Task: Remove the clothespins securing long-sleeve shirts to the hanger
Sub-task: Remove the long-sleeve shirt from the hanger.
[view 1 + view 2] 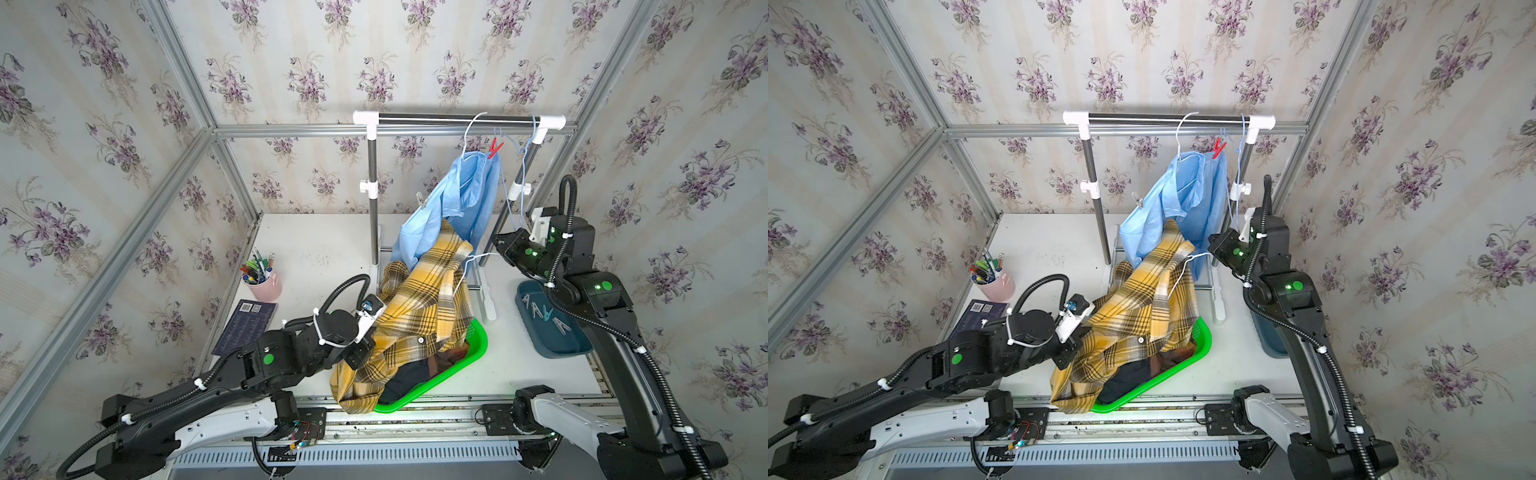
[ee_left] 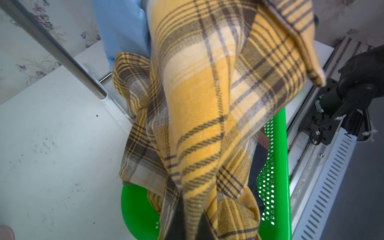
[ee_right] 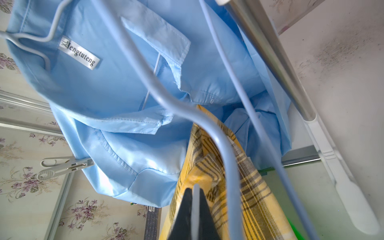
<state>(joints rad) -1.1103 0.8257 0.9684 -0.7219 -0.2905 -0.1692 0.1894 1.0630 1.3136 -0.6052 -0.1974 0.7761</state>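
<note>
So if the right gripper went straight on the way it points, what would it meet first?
Most likely the yellow plaid shirt, hanging just past the right gripper, which is shut on the pale blue hanger. The light blue shirt lies beyond; depth is unclear.

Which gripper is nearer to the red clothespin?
Right. The right gripper hangs below the red clothespin, on a blue hanger; the left gripper is much lower, clamping the plaid shirt.

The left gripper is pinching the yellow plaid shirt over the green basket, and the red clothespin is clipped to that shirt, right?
Not quite: the red clothespin is clipped to the light blue shirt near the rail, as both top views show. The left gripper does pinch the yellow plaid shirt over the green basket.
</note>
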